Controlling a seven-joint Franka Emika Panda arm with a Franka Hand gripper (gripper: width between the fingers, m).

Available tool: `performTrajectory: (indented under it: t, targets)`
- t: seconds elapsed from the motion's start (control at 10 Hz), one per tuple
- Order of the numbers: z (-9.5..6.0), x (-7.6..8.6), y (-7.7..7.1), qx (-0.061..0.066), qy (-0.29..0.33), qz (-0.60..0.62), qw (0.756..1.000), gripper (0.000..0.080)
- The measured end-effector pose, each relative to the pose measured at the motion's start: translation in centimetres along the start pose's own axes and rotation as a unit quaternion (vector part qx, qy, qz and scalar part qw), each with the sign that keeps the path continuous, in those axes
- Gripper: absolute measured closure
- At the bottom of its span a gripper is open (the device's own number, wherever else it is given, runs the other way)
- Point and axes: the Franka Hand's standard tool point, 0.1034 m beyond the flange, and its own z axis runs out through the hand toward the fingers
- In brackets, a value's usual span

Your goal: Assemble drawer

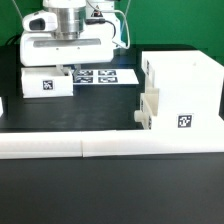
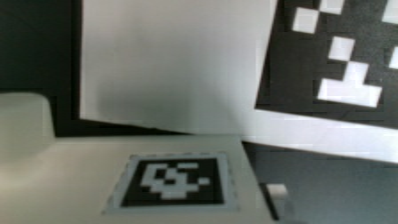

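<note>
The large hollow white drawer case (image 1: 185, 88) stands at the exterior view's right, with a tag on its front. A small knobbed tray (image 1: 148, 110) sits against its left side. A second white tray (image 1: 45, 82) with a tag lies at the left, and it fills the lower left of the wrist view (image 2: 175, 180). My gripper (image 1: 63, 67) hangs low over this tray's right end. One fingertip (image 2: 276, 192) shows just beside the tray's edge with a thin dark gap between them. The other finger is hidden. The jaws are nearly shut, most likely on something thin.
The marker board (image 1: 100, 75) lies flat behind the tray and also shows in the wrist view (image 2: 338, 60). Long low white border bars (image 1: 100, 146) run along the table's front. A white block (image 1: 2, 105) sits at the far left edge.
</note>
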Motion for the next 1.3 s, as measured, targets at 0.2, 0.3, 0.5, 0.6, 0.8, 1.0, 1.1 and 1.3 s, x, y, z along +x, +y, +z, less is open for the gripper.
performTrajectory:
  t: [0.2, 0.3, 0.5, 0.6, 0.8, 1.0, 1.1, 1.3]
  targets:
    - [-0.4, 0.8, -0.5, 0.003, -0.002, -0.011, 1.0, 0.0756]
    - [-1.8, 3.0, -1.5, 0.001, 0.01, -0.034, 0.999, 0.0755]
    - [-3.3, 5.8, -2.4, 0.001, 0.019, -0.057, 0.998, 0.0755]
    - [-4.0, 7.3, -2.7, 0.003, 0.02, -0.069, 0.997, 0.0755]
    - [-5.2, 10.2, -3.2, 0.007, 0.024, -0.087, 0.996, 0.0755]
    - [-5.8, 13.3, -4.8, 0.012, 0.023, -0.072, 0.997, 0.0755]
    - [-5.7, 13.8, -5.9, 0.012, 0.024, -0.066, 0.997, 0.0755]
    - [-5.6, 13.6, -5.6, 0.011, 0.022, -0.096, 0.995, 0.0755]
